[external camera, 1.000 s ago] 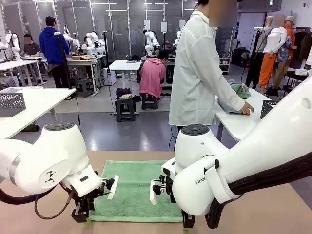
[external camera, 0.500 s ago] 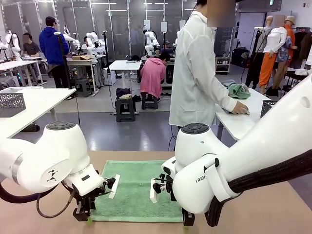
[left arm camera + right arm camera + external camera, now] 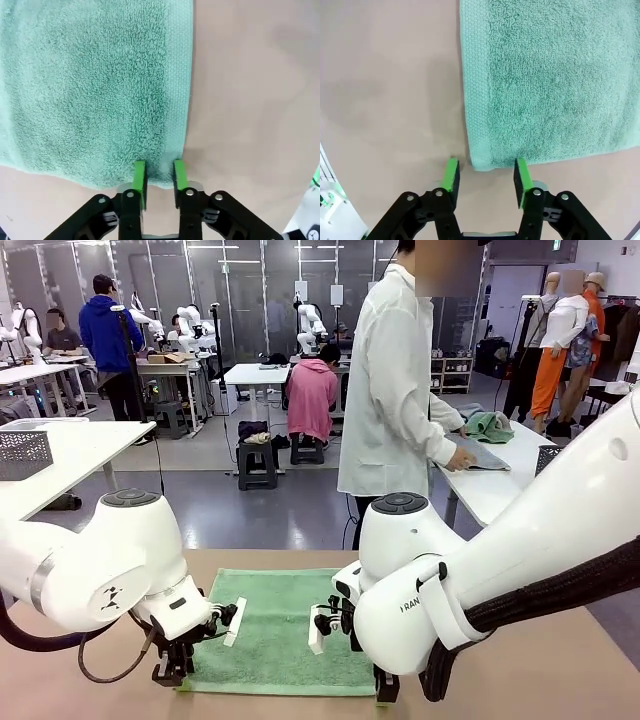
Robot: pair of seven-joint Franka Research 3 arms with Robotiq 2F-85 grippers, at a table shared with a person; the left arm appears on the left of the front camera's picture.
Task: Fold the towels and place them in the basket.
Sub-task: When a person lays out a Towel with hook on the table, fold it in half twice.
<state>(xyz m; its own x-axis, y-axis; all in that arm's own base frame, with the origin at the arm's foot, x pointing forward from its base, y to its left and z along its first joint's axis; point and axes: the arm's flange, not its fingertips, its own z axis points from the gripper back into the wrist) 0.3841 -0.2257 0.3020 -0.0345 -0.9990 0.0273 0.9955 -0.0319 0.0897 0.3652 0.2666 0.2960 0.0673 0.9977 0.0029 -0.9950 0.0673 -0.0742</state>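
A mint green towel [image 3: 275,625] lies flat on the brown table between my arms. My left gripper [image 3: 172,672] is at its near left corner. In the left wrist view the green pads [image 3: 140,181] stand close together, closing on the towel [image 3: 95,85] at that corner. My right gripper [image 3: 485,177] is open at the near right corner, and the towel's [image 3: 550,80] corner lies between its pads. A grey-blue towel [image 3: 485,455] lies on the far white table under a person's hand. The dark grey basket [image 3: 547,462] shows behind my right arm.
A person in a white coat [image 3: 395,390] stands at the far white table [image 3: 490,495], where a bunched green cloth [image 3: 490,425] also lies. A paler grey perforated basket [image 3: 22,452] sits on a white table at left. Bare brown tabletop [image 3: 560,670] flanks the towel.
My left gripper has edged slightly right onto the towel's corner. The person has stepped left and drawn the hand and the grey-blue towel along the far table.
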